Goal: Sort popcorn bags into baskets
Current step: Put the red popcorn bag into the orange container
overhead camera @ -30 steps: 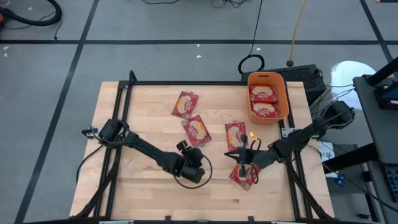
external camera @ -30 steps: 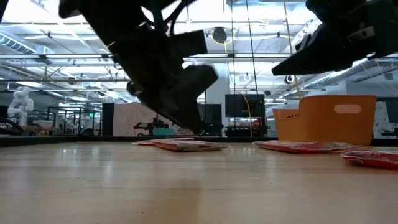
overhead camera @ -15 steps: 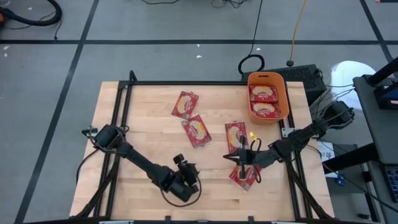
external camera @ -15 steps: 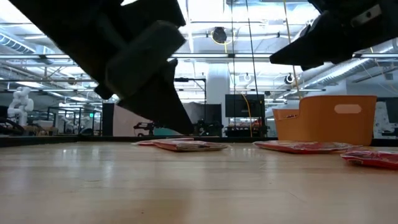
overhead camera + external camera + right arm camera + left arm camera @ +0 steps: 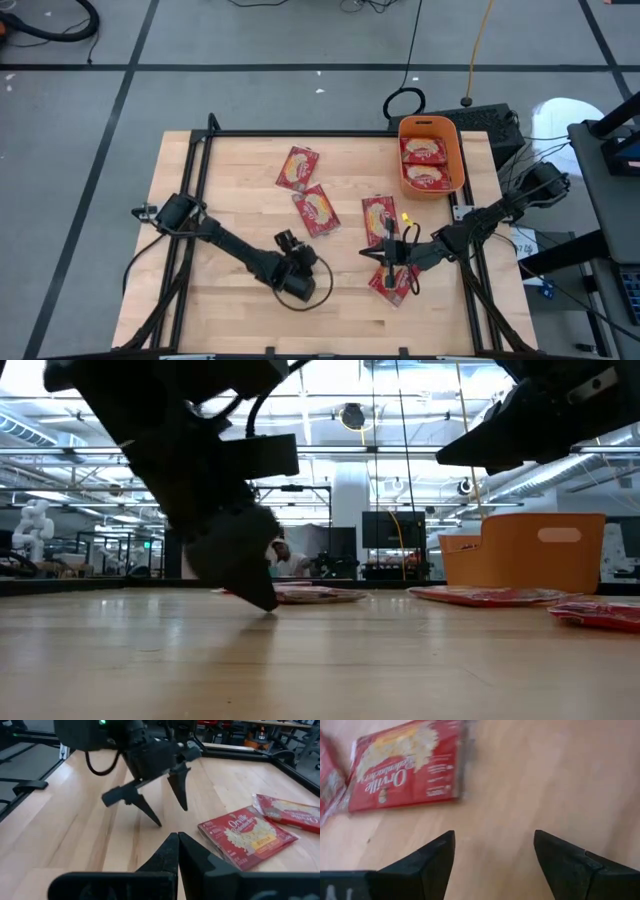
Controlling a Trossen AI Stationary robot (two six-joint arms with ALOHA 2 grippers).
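The pale wooden table [image 5: 240, 190] sits in a black frame on a grey floor crossed by dark lines. Four popcorn bags [image 5: 316, 211] lie flat on the wood, and two more fill the orange basket [image 5: 452, 146] at the far right corner. The left gripper [image 5: 283, 240] hangs low over bare wood near the middle, fingers spread wide, empty. The right gripper [image 5: 390, 240] is pinched closed, empty, above the two nearer bags. Behind is a bright hall with ceiling trusses.

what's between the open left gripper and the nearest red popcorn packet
Only bare pale wooden tabletop: in the left wrist view, nothing lies between the left gripper, whose dark fingers stand apart, and the flat red popcorn packet ahead.
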